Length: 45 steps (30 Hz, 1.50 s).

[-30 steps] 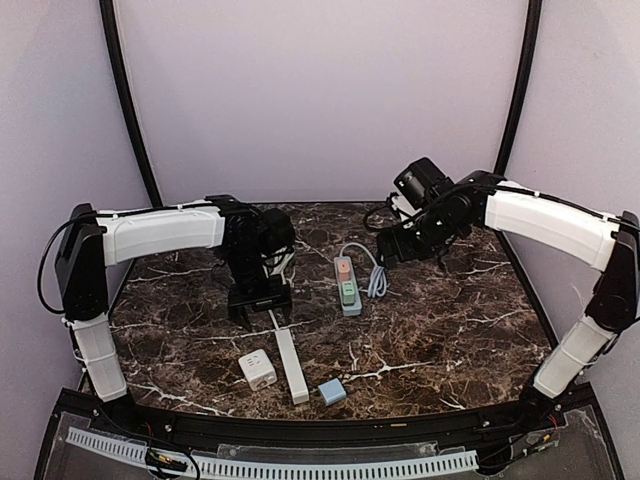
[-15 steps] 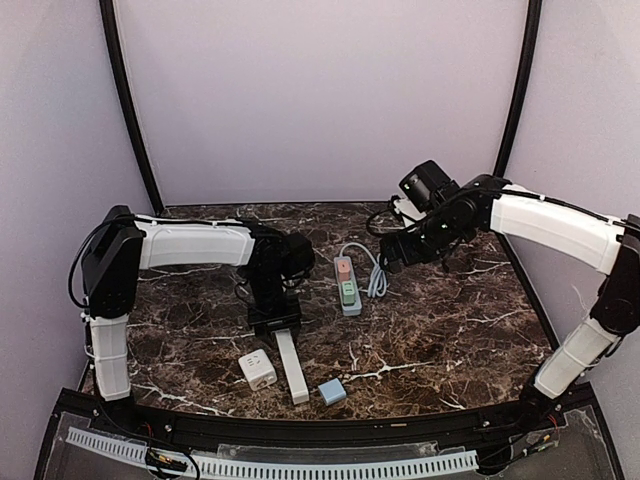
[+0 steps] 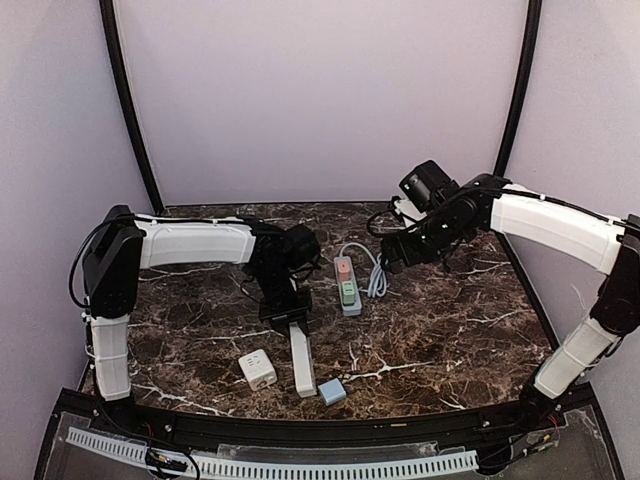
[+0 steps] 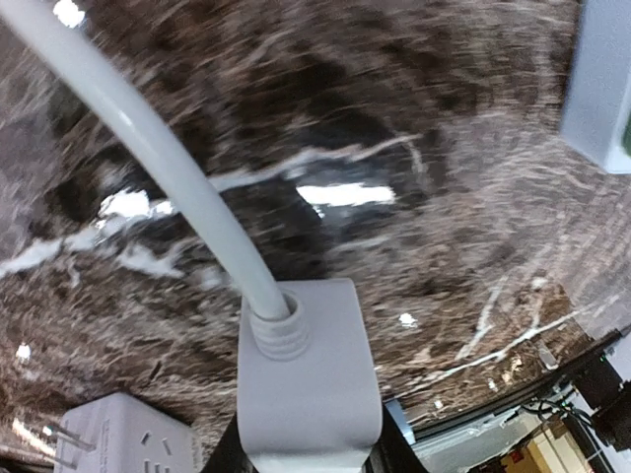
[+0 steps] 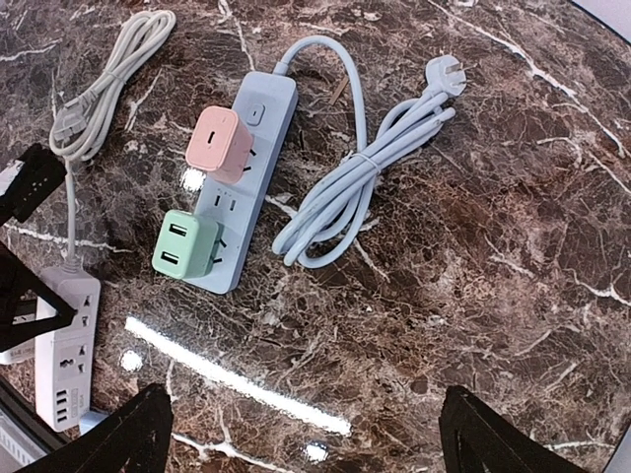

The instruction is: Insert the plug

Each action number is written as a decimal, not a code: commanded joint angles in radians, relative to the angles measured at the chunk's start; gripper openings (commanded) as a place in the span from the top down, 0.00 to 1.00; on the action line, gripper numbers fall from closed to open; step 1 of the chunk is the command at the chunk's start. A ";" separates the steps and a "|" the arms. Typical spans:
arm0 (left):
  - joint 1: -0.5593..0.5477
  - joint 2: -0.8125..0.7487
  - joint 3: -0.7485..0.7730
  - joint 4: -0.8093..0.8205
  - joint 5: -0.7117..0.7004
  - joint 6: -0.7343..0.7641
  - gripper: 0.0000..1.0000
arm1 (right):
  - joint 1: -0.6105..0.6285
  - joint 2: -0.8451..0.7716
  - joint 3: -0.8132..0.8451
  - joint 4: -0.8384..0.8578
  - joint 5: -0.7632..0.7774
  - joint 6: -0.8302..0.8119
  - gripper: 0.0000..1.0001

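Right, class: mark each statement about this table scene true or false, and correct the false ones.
1. The pink adapter is plugged into the blue power strip. True.
2. The green adapter lies loose, away from any strip. False: it sits in the blue power strip, next to the pink adapter.
3. The right gripper holds the coiled cable. False: its jaws are wide open and empty.
4. The left gripper is closed on the cable end of the white power strip. True.
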State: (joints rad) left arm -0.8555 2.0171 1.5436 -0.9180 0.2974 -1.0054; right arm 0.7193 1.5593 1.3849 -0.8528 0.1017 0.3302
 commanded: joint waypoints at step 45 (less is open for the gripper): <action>0.332 0.164 0.232 -0.062 -0.126 0.708 0.24 | 0.003 0.129 0.132 0.005 -0.185 -0.116 0.08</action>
State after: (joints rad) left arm -0.5385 2.2009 1.7489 -0.8719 0.3313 -0.3218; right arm 0.7197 1.6928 1.5322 -0.9104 -0.0071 0.2714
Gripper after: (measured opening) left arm 0.738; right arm 0.921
